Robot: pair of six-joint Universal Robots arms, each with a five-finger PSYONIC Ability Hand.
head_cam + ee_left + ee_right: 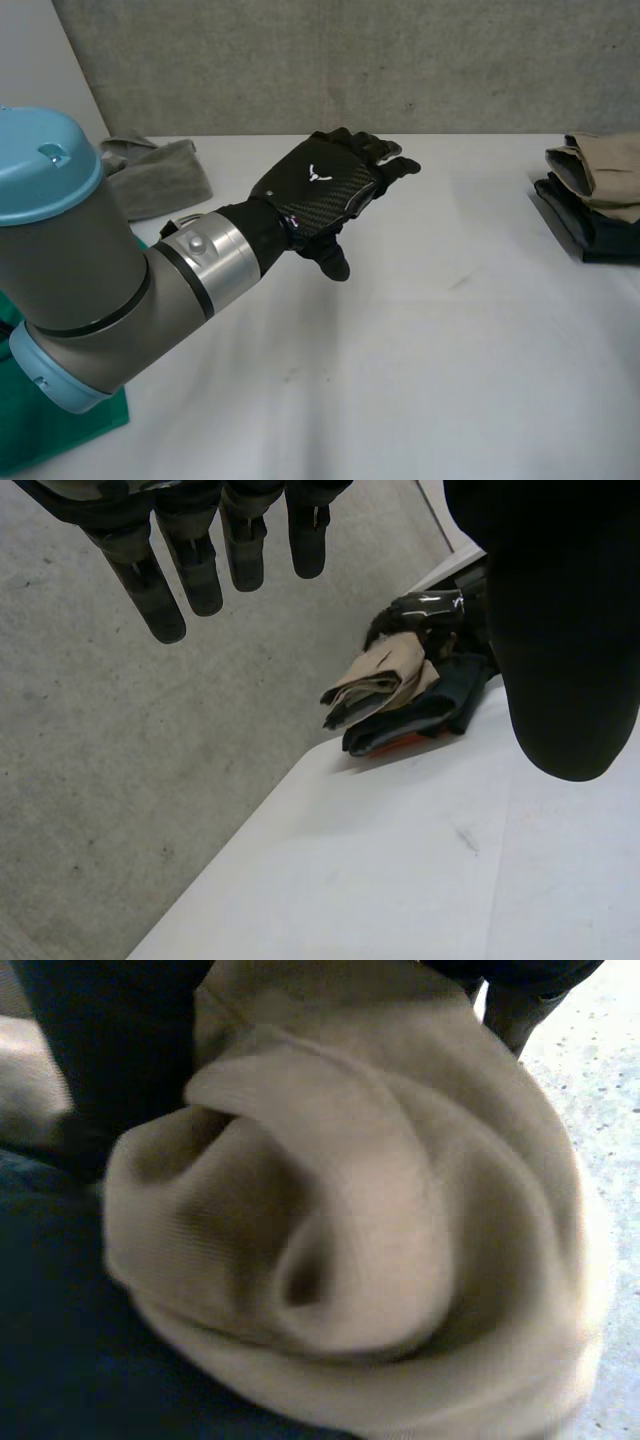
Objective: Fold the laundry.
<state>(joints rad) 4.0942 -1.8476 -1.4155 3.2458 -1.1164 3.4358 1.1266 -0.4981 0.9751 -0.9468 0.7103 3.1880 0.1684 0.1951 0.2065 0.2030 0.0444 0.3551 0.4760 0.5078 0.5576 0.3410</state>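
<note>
The left hand (322, 190) is held above the white table (420, 330) on the grey, blue-capped left arm (70, 260). Its back is covered by a glossy woven shell, and nothing is held in it: the fingers (150, 590) are stretched out straight and apart, and the thick rounded thumb (565, 630) is kept clear of them.

The stack (590, 215) of folded laundry is seen at the table's right edge, well apart from that hand. A beige cloth (605, 165) is laid on top, soft and thick, with rounded folds. A dark cloth (585, 225) is folded flatter beneath it. In the left wrist view a thin orange layer (400, 745) is seen at the bottom of the stack.

In the right wrist view the beige cloth is bunched into a rounded, deeply creased lump of fine-ribbed weave just under the right hand (100, 1050), with the dark cloth beneath it. Whether that hand is clenched on the cloth or merely rests by it cannot be told.

A crumpled grey cloth (155, 172) is left at the table's far left corner. A flat green cloth (50, 430) is spread at the near left, under the arm.
</note>
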